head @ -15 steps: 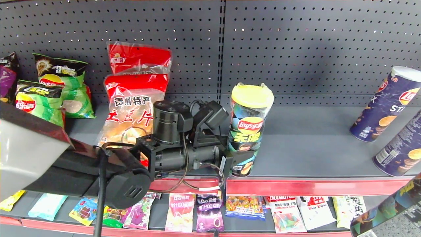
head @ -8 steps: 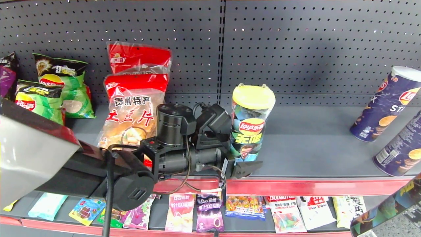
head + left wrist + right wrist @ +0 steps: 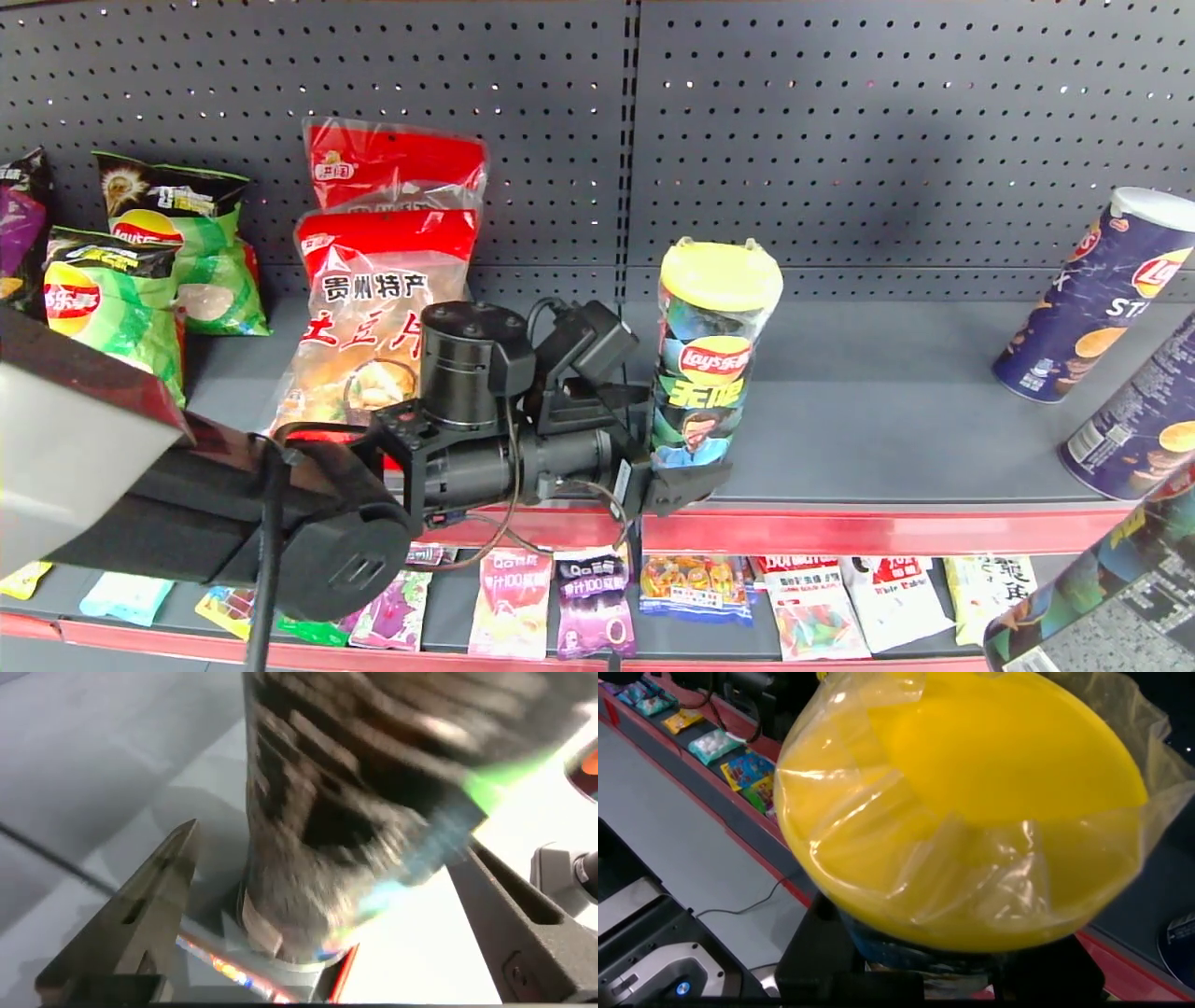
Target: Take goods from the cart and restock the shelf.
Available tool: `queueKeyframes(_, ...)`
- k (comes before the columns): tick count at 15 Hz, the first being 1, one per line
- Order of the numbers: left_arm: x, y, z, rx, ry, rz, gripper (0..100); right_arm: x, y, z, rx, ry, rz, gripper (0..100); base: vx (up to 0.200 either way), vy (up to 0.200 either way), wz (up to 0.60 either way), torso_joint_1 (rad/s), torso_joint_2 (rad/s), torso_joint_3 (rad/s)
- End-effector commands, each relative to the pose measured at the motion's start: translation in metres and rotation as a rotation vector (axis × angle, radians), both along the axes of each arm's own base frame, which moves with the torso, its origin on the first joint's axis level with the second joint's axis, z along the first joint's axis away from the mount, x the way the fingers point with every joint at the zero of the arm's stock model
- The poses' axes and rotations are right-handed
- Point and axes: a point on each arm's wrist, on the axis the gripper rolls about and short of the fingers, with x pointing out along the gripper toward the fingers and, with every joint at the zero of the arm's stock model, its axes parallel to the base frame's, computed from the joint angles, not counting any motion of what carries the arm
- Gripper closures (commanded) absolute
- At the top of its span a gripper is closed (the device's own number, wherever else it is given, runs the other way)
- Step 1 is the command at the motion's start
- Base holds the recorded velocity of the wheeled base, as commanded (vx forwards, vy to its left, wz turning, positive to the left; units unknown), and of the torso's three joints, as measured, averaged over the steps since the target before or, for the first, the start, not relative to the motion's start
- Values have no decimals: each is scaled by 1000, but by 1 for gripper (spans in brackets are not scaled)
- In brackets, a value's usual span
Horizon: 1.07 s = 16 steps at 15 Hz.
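A chips can (image 3: pixel 714 355) with a yellow lid and clear wrap stands upright near the front of the grey shelf (image 3: pixel 887 411). My left gripper (image 3: pixel 686 462) is at the can's base, coming from the left. In the left wrist view its fingers (image 3: pixel 154 896) stand spread on either side of the can (image 3: pixel 374 812), with gaps showing, so the left gripper (image 3: pixel 336 905) is open. A second yellow-lidded chips can (image 3: pixel 971 793) is up in my right gripper (image 3: pixel 924 980). This same second can (image 3: pixel 1111 597) pokes into the bottom right corner of the head view.
Red snack bags (image 3: pixel 383 280) lean on the pegboard just left of the can, with green chip bags (image 3: pixel 140 261) farther left. Two blue cans (image 3: pixel 1092 299) stand at the right end. Bare shelf lies between. Candy packets (image 3: pixel 691 588) fill the tier below.
The left gripper opened and has drawn back a little to the left. The can stays standing. The right-hand can shifted slightly.
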Motion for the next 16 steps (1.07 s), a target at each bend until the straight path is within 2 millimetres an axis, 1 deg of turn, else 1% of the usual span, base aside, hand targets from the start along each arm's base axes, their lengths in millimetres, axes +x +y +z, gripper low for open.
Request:
queueKeyframes(1, -6, 9, 4, -2, -2, 11, 0, 13, 5, 2, -15, 37, 5, 100, 0, 0, 0, 0, 0, 0)
queueKeyframes(2, -7, 21, 5, 0, -1, 32, 0, 24, 9, 9, -21, 47, 9, 100, 0, 0, 0, 0, 0, 0)
queueKeyframes(3, -6, 27, 7, -3, -4, 44, 0, 33, 13, 12, -21, 47, 10, 100, 0, 0, 0, 0, 0, 0)
queueKeyframes(5, -7, 31, 10, -17, -20, 50, 0, 47, 17, 15, -20, 39, 8, 100, 0, 0, 0, 0, 0, 0)
queueKeyframes(6, -7, 37, 8, -21, -25, 64, 0, 61, 23, 18, -22, 38, 6, 100, 0, 0, 0, 0, 0, 0)
queueKeyframes(10, -25, 54, -2, -7, -1, 73, 0, 104, 38, 20, -54, 50, 12, 100, 0, 0, 0, 0, 0, 0)
queueKeyframes(11, -25, 60, 0, -10, -5, 88, 0, 118, 43, 21, -50, 37, 8, 100, 0, 0, 0, 0, 0, 0)
queueKeyframes(13, -26, 66, 2, -11, -8, 102, 0, 140, 50, 21, -44, 23, 5, 100, 0, 0, 0, 0, 0, 0)
queueKeyframes(14, -30, 74, 4, -12, -10, 118, 0, 158, 57, 20, -44, 22, 6, 100, 0, 0, 0, 0, 0, 0)
queueKeyframes(16, -40, 85, 6, -12, -9, 130, 0, 178, 64, 23, -45, 20, 12, 100, 0, 0, 0, 0, 0, 0)
